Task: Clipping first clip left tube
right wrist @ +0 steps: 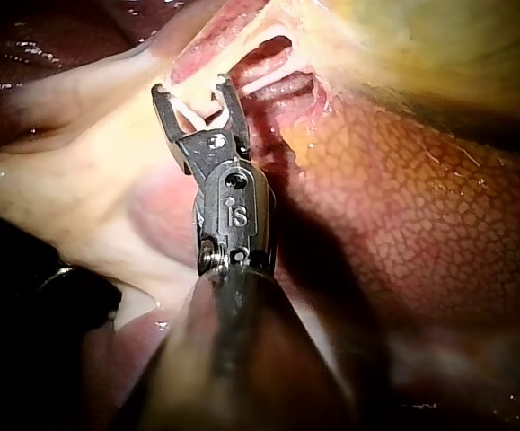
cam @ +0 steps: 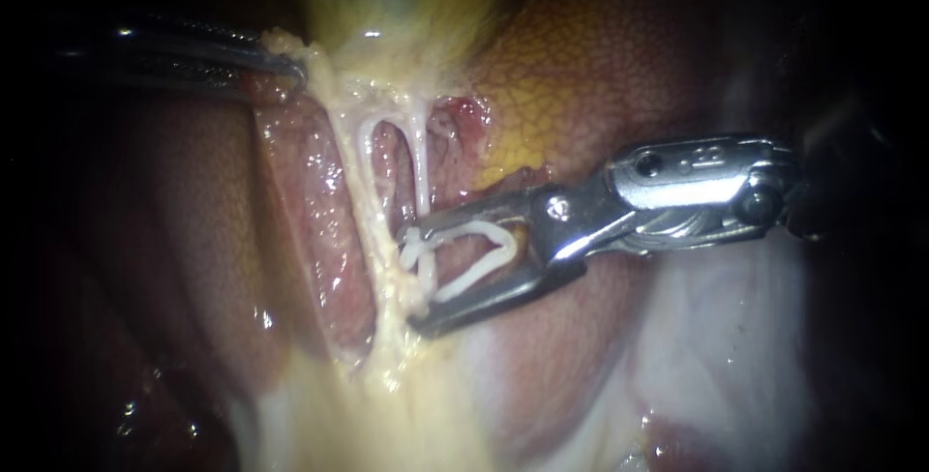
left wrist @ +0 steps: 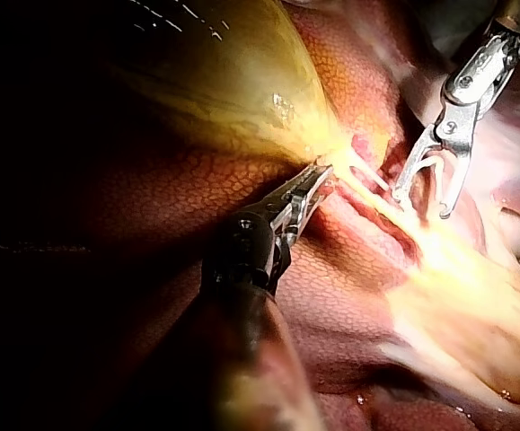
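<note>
Steel left instrument (cam: 293, 72) mostly in shadow.

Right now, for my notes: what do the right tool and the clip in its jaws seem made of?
The right tool looks like polished metal: silvery with bright glints. The clip is probably plastic: opaque matte white, no glints.

The clip (cam: 464, 230) sits between the right instrument's (cam: 431, 274) jaws, just right of the left tube (cam: 360, 150).
</note>
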### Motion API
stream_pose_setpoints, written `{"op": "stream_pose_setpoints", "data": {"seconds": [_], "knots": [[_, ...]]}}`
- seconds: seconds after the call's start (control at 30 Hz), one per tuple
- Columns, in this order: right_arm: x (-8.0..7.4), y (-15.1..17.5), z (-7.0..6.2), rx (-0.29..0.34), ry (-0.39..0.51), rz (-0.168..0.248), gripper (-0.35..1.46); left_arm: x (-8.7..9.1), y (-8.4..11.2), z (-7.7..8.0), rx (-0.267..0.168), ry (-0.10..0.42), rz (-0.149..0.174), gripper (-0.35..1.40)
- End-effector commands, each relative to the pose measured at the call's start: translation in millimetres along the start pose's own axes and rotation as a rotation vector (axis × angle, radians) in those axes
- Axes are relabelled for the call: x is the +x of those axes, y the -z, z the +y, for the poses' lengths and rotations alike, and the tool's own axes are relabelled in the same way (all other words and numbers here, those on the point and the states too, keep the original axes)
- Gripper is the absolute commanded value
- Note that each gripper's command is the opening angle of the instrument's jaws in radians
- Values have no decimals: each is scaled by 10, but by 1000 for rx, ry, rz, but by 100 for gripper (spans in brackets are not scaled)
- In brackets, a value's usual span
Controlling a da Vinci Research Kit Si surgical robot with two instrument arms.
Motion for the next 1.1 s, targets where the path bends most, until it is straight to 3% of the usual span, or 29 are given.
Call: {"op": "stream_pose_setpoints", "data": {"seconds": [0.03, 0.5, 0.77, 0.87, 1.1], "knots": [[-1, 1, 2, 1, 0, 0, 41, 0, 0, 0, -1, 0, 0, -35], [-24, -16, 19, 6, 13, -9, 41, 0, 0, 0, -1, 0, 0, -35], [-40, -16, 40, 10, 1, -13, 41, 0, 0, 0, -1, 0, 0, -35], [-43, -16, 46, 32, -4, -8, 42, 0, -1, 0, -1, 0, 0, -35], [-40, -24, 57, 147, -27, 57, 42, 0, -3, 0, -2, 0, 0, -35]]}}
